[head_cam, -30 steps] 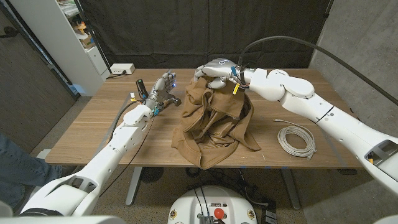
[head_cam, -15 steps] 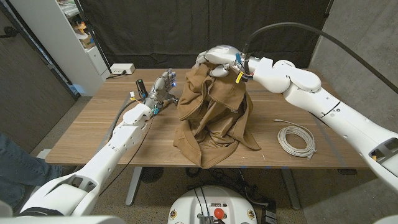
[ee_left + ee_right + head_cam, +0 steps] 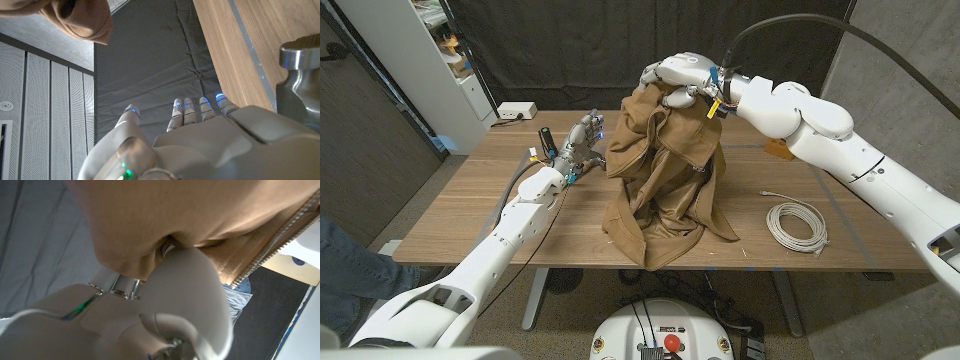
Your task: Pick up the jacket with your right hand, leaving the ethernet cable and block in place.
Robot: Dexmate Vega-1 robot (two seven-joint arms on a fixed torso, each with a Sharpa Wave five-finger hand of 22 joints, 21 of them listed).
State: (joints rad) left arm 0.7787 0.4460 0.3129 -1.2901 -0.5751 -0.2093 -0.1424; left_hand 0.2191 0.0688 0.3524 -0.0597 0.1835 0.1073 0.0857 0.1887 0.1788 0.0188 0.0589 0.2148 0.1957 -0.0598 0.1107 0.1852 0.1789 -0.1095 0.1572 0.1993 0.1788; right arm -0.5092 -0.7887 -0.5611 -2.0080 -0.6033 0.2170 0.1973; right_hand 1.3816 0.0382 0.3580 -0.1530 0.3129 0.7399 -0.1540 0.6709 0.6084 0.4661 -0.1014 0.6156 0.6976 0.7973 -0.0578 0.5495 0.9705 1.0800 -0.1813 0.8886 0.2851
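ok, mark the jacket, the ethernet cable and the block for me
jacket (image 3: 665,170): head view, middle of the hanging brown cloth.
ethernet cable (image 3: 797,223): head view, on the white coil.
block (image 3: 779,149): head view, visible orange face behind the right arm.

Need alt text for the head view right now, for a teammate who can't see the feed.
The right hand grips the brown fabric jacket by its top, the hem draped on the wooden table. A coiled white ethernet cable and small yellow block lie right of it; the left hand waits, holding nothing.

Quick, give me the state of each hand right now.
Left hand: open, holding nothing, fingers apart.
Right hand: closed on the jacket, gripping its top; its lower part is on the table.
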